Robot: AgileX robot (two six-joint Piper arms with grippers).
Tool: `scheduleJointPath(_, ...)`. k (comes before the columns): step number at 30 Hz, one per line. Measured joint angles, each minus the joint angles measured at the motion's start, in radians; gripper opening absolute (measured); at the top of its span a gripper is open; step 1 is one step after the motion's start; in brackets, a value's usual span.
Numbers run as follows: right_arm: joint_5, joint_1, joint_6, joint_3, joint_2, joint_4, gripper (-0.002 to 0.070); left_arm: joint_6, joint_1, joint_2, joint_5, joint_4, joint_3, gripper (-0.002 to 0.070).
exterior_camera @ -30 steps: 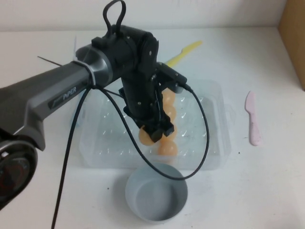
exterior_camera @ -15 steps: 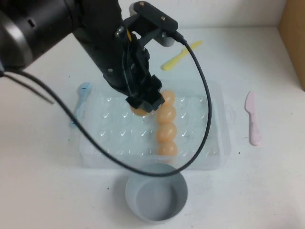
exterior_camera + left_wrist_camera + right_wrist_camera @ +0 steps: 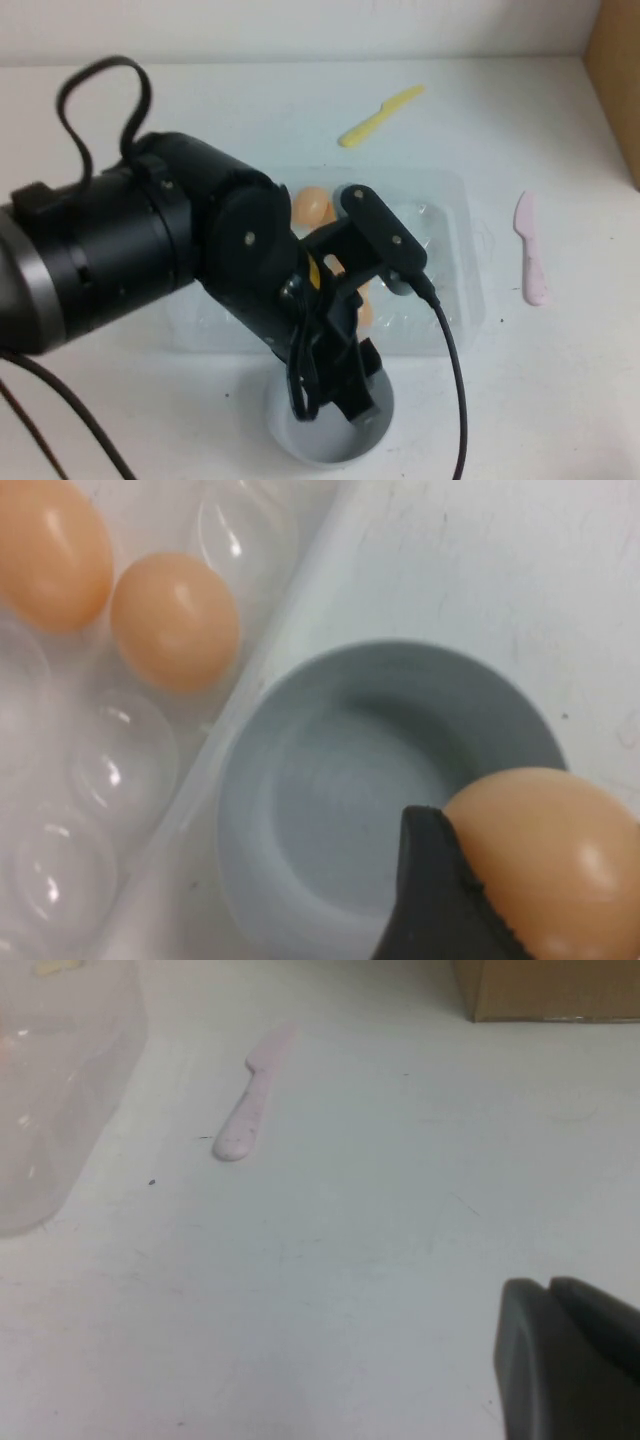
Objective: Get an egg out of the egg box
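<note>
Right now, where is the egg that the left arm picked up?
The egg is held in the left gripper, over the grey-blue bowl just in front of the egg box. The right gripper is parked off to the right.

pale orange-tan egg (image 3: 540,865), clear egg box (image 3: 455,235), grey-blue bowl (image 3: 330,810), yellow knife (image 3: 380,115), pink knife (image 3: 531,247), black left gripper (image 3: 335,395)

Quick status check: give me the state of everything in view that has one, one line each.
left end effector: shut on the egg, over the bowl
egg: held, out of the egg box
egg box: open-topped, some eggs in its cups
bowl: upright, empty
right end effector: shut, holding nothing, above bare table
pink knife: lying flat beside the box
yellow knife: lying flat beyond the box
</note>
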Motion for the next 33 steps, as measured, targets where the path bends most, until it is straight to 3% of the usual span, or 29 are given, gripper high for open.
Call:
scheduleJointPath(5, 0.0, 0.0, 0.0, 0.0, 0.0, 0.0, -0.0017, 0.008, -0.01, 0.087, -0.113, 0.012, 0.022, 0.0342)
scheduleJointPath(16, 0.0, 0.0, 0.0, 0.0, 0.0, 0.0, -0.0017, 0.008, -0.01, 0.237, -0.125, 0.02, 0.024, 0.0342)
scheduleJointPath(22, 0.0, 0.0, 0.0, 0.0, 0.0, 0.0, -0.0017, -0.002, -0.01, 0.237, -0.111, 0.02, 0.024, 0.0434)
scheduleJointPath(27, 0.0, 0.0, 0.0, 0.0, 0.0, 0.0, -0.0017, -0.024, -0.01, 0.225, -0.042, 0.02, -0.022, 0.0455)
scheduleJointPath(30, 0.0, 0.0, 0.0, 0.0, 0.0, 0.0, -0.0017, -0.04, -0.01, 0.168, -0.037, 0.024, -0.057, 0.0433)
scheduleJointPath(33, 0.0, 0.0, 0.0, 0.0, 0.0, 0.0, -0.0017, -0.046, -0.01, 0.069, -0.054, 0.042, -0.066, 0.0331)
